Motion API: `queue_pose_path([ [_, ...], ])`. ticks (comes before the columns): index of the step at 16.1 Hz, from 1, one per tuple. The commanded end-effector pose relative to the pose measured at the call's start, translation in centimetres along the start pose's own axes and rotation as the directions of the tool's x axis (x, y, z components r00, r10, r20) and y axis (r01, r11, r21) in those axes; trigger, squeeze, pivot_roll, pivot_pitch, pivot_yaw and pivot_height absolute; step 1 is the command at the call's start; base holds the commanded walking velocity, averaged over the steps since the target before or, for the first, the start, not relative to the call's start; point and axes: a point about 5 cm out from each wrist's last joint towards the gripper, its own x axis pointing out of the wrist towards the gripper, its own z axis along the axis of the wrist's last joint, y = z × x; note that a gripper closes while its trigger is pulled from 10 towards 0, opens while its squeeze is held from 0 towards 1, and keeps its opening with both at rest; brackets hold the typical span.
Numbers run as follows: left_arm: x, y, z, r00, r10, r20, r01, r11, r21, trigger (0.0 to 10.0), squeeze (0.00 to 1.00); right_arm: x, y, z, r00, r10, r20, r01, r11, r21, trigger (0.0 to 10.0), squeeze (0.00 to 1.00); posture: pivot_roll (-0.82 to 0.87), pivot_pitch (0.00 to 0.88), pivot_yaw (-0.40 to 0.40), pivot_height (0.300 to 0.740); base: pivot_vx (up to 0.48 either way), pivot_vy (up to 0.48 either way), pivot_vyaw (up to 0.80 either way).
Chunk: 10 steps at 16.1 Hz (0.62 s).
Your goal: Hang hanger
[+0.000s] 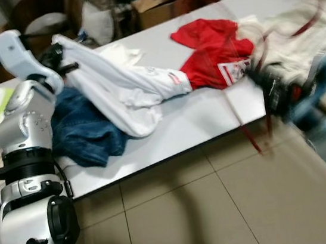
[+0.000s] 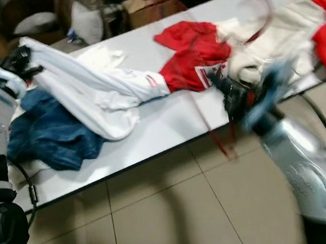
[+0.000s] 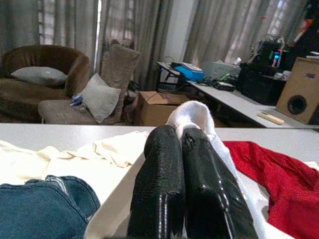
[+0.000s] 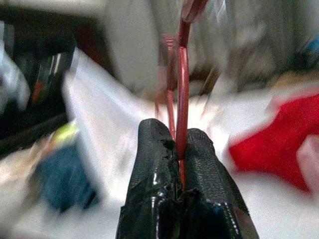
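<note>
Red and thin, the hanger [image 4: 182, 94] shows as a slim rod pinched between the two black fingers of the right gripper [image 4: 180, 144], which are closed tight on it; in the right eye view it is a blurred red streak in the middle right of the frame, its hook curving up over the cream garment [image 2: 277, 29] and its lower end dangling past the table [image 2: 175, 123] edge toward the tiled floor [image 2: 175, 210]. The right arm is smeared by blur at the right of that frame. Beside the hanger lies a red shirt [image 2: 192, 49] with a white patch, and further left a long white garment [image 2: 96, 91] stretches across the grey tabletop over a heap of blue denim [image 2: 50, 134]. At the upper left, the left gripper [image 3: 182, 144] is clamped shut on the end of that white garment, fingers pressed together around the cloth. Behind the table sit a cardboard box [image 3: 157, 107], a brown armchair [image 3: 37, 74] with a grey cushion [image 3: 99, 97], curtains and another desk.
</note>
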Motion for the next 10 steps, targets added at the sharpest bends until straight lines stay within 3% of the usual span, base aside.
queue_pose_path([
  [1,-0.1,0.0,0.7,1.000,-0.007,0.010,0.007,0.999,0.032,0.0,0.00,0.3,0.8,-0.3,0.998,0.054,-0.030,-0.054,0.999,-0.001,10.0,0.00,-0.15,0.000,0.150,0.740,0.000,0.000,0.00],
  [3,-0.1,-1.5,-0.1,0.998,-0.069,-0.012,0.070,0.997,0.040,0.0,0.00,-1.1,3.0,-2.9,0.963,0.201,-0.181,-0.192,0.979,0.066,10.0,0.00,-0.15,0.000,0.154,0.740,0.000,0.000,0.00],
  [4,-0.1,-1.9,-0.3,0.996,-0.088,-0.018,0.089,0.995,0.041,0.0,0.00,-1.4,3.4,-4.0,0.944,0.214,-0.251,-0.199,0.976,0.085,10.0,0.00,-0.15,0.000,0.154,0.740,0.000,0.000,0.00],
  [6,-0.1,-2.7,-0.4,0.989,-0.143,-0.033,0.144,0.989,0.044,0.0,0.00,-1.0,2.6,-5.1,0.947,0.140,-0.287,-0.122,0.989,0.080,10.0,0.00,-0.15,0.000,0.166,0.740,0.000,0.000,0.00],
  [7,-0.2,-3.8,-0.3,0.976,-0.215,-0.044,0.216,0.975,0.045,0.0,0.00,-0.4,2.3,-5.9,0.946,0.126,-0.298,-0.097,0.989,0.112,10.0,0.00,-0.15,0.000,0.168,0.740,0.000,0.000,0.00],
  [10,-0.3,-4.5,0.4,0.969,-0.244,-0.030,0.245,0.969,0.040,0.0,0.00,0.4,1.4,-6.4,0.942,0.077,-0.327,-0.047,0.994,0.098,10.0,0.00,-0.14,0.000,0.161,0.740,0.000,0.000,0.00],
])
